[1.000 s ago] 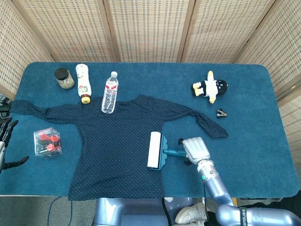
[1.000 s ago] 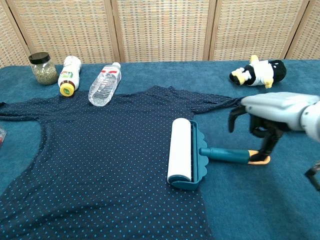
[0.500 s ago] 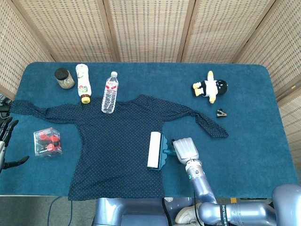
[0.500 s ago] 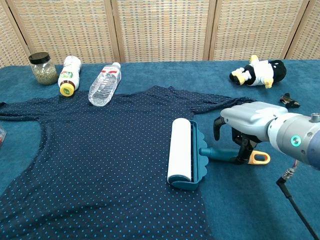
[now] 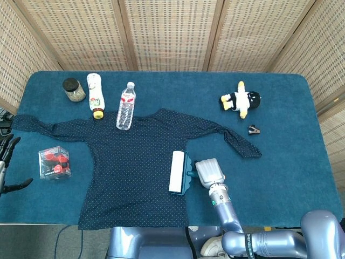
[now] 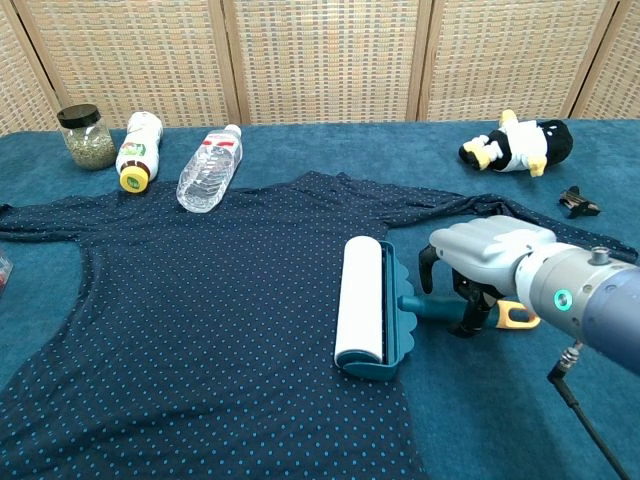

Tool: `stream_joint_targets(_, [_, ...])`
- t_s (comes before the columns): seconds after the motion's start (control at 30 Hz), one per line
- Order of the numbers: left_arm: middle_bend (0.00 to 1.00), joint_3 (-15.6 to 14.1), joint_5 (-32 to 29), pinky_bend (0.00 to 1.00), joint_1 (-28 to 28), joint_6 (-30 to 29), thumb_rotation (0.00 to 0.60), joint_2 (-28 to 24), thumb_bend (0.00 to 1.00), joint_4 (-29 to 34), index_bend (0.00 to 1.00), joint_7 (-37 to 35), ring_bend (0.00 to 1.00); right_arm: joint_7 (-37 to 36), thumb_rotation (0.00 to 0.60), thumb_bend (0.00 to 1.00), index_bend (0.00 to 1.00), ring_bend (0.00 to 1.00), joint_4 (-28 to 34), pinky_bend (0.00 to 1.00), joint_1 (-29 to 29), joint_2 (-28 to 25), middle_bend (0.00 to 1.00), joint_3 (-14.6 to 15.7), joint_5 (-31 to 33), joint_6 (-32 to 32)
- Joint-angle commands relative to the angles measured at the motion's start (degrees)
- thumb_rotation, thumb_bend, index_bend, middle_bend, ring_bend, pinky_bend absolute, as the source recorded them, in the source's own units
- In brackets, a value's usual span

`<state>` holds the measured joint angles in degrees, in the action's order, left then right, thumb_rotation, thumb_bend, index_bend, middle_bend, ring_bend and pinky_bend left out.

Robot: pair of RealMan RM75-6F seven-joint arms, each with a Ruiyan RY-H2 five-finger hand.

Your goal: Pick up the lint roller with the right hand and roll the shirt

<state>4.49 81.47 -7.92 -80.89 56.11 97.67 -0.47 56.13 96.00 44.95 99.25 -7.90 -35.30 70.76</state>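
On the blue surface (image 5: 280, 162), the lint roller (image 6: 365, 305) lies at the edge of the dotted navy shirt (image 5: 135, 162). The right robot hand (image 6: 480, 262) curls over its teal handle; a firm grasp cannot be told.

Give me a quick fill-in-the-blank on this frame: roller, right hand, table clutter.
1. The lint roller lies on the ___.
2. The right hand is over the roller's ___.
3. The water bottle lies between the yellow-capped bottle and the ___ on the table's far side.
4. The clear box holds ___ items.

Missing: shirt; handle; penguin plush; red
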Motion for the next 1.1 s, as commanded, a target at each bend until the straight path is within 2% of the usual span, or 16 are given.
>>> stream_joint_targets(0.03, [0.00, 0.04, -0.07, 0.00, -0.07, 0.09, 0.600, -0.04, 0.00, -0.04, 0.00, -0.14, 0.00, 0.09, 0.600, 0.44, 0.42, 1.00, -0.72, 1.00, 0.03, 0.48, 1.00, 0.56, -0.07, 0.10])
stream_joint_targets(0.17, [0.00, 0.02, -0.08, 0.00, -0.07, 0.13, 0.600, -0.14, 0.00, -0.11, 0.00, -0.46, 0.00, -0.58, 0.600, 0.50, 0.48, 1.00, -1.42, 1.00, -0.24, 0.70, 1.00, 1.08, -0.66, -0.11])
stream_joint_targets(0.43, [0.00, -0.07, -0.09, 0.00, -0.19, 0.45, 0.600, -0.29, 0.00, -0.09, 0.00, -0.80, 0.00, -1.76, 0.600, 0.81, 0.69, 1.00, -1.68, 1.00, -0.58, 0.29, 1.00, 1.52, -2.04, -0.69])
stream_joint_targets(0.57, [0.00, -0.12, -0.10, 0.00, -0.29, 0.70, 0.600, -0.37, 0.00, -0.10, 0.00, -1.06, 0.00, -3.29, 0.600, 0.91, 0.76, 1.00, 0.33, 1.00, -0.47, -1.79, 1.00, 0.69, -3.85, -1.32])
stream_joint_targets(0.83, [0.00, 0.07, -0.79, 0.00, -0.54, 1.45, 0.600, -0.64, 0.00, -0.40, 0.00, -2.17, 0.00, -0.11, 0.600, 0.95, 0.79, 1.00, 4.34, 1.00, 2.87, -5.72, 1.00, -3.66, -0.86, -2.12])
stream_joint_targets(1.1, [0.00, 0.31, -1.69, 0.00, -1.28, 3.33, 0.600, -1.09, 0.00, -1.15, 0.00, -4.28, 0.00, 9.40, 0.600, 0.97, 0.79, 1.00, 6.88, 1.00, 10.66, -6.09, 1.00, -9.15, 11.69, -0.99])
